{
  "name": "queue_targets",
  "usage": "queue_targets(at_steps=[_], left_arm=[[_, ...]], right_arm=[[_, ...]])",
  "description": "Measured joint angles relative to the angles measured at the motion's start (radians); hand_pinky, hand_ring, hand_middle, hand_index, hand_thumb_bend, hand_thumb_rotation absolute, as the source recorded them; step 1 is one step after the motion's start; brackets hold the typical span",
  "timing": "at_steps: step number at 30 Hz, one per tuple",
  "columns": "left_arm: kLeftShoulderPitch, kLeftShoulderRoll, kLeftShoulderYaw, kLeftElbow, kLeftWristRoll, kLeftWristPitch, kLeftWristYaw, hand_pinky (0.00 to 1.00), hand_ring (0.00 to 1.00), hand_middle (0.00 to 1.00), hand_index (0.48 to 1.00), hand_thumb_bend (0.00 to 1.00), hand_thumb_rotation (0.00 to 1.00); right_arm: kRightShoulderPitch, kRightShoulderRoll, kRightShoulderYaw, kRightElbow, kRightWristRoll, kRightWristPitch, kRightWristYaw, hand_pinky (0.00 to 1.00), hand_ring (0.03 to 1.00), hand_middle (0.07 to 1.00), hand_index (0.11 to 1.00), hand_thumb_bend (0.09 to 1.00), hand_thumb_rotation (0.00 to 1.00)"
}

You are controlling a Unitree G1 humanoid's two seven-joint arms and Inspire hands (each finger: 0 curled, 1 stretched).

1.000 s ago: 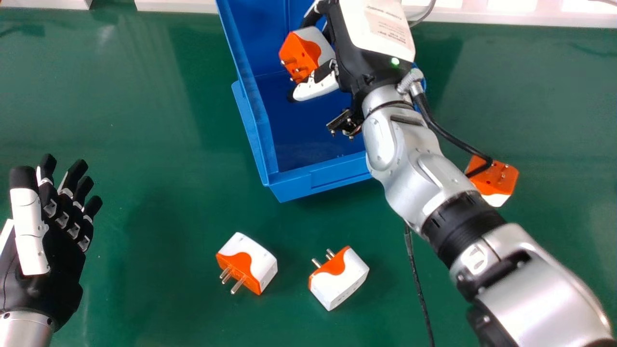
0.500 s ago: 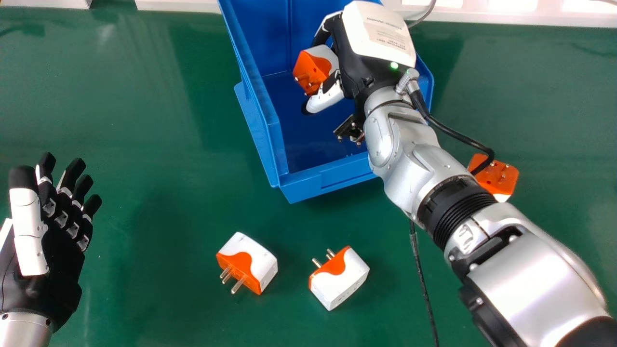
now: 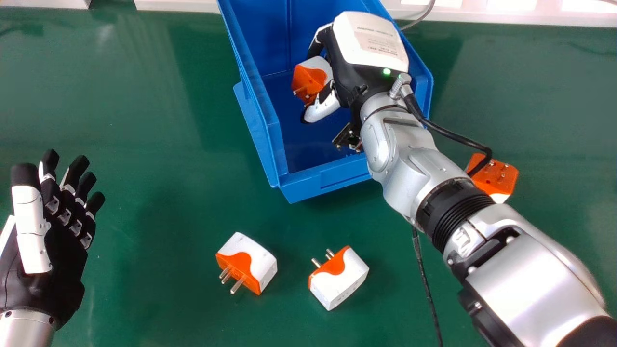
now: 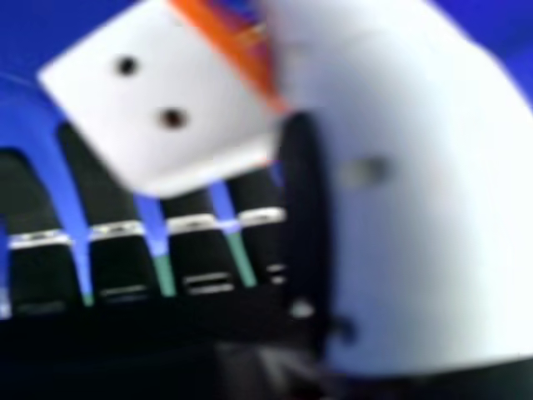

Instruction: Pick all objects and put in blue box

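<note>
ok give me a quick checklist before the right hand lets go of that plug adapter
1. Grip: ok, the right hand has the held adapter between thumb and fingers.
2. Held adapter over the blue box: ok, within its walls in the head view.
3. Height above the box floor: cannot tell.
4. Left hand away from the box: ok, open at the view's left.
5. All other adapters boxed: not ok, two lie nearer than the box, one right of it.
</note>
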Motion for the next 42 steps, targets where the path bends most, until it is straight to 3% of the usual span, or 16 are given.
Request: queue_targets(at_steps=[9,13,19,27,30,32,37,42], left_arm=[[-0.025,0.0,0.0,0.014,-0.001,0.0,-0.003,1.0,1.0,1.0,0.999,0.82,0.99],[-0.027,0.0,-0.001,0.014,0.0,0.0,-0.002,1.0,1.0,1.0,0.997,0.82,1.0],[-0.031,0.001,-0.002,0.021,0.007,0.0,-0.004,1.0,1.0,1.0,1.0,0.84,0.98],[-0.025,0.006,0.002,0.024,0.019,0.0,-0.003,1.0,1.0,1.0,0.994,0.85,0.99],[-0.019,0.008,0.005,0.023,0.021,0.002,-0.001,1.0,1.0,0.99,0.988,0.86,0.99],[-0.013,0.008,0.009,0.023,0.022,0.005,0.001,1.0,1.0,0.99,0.989,0.86,0.99],[-0.005,0.013,0.02,0.021,0.02,0.012,-0.005,1.0,1.0,0.99,0.985,0.86,0.98],[0.003,0.015,0.025,0.02,0.015,0.021,-0.011,1.0,1.0,0.99,0.986,0.86,0.98]], right_arm=[[0.001,-0.004,0.012,-0.06,0.0,0.022,0.0,0.83,0.956,0.999,0.989,0.627,0.63],[0.022,-0.015,0.013,-0.128,-0.004,0.037,-0.01,0.79,0.934,0.973,0.956,0.624,0.61],[0.161,-0.059,0.021,-0.408,-0.045,0.042,-0.082,0.77,0.912,0.961,0.945,0.52,0.54],[0.447,-0.13,0.005,-0.85,-0.089,0.029,-0.126,0.77,0.921,0.973,0.965,0.416,0.52],[0.575,-0.17,-0.005,-1.022,-0.116,0.032,-0.111,0.8,0.951,0.988,0.983,0.401,0.65],[0.67,-0.193,-0.013,-1.135,-0.121,0.03,-0.096,0.78,0.944,0.979,0.974,0.406,0.67],[0.921,-0.25,-0.055,-1.348,-0.125,-0.003,-0.085,0.79,0.924,0.95,0.951,0.419,0.51],[1.174,-0.3,-0.126,-1.467,-0.117,-0.123,-0.134,0.8,0.922,0.942,0.957,0.419,0.46]])
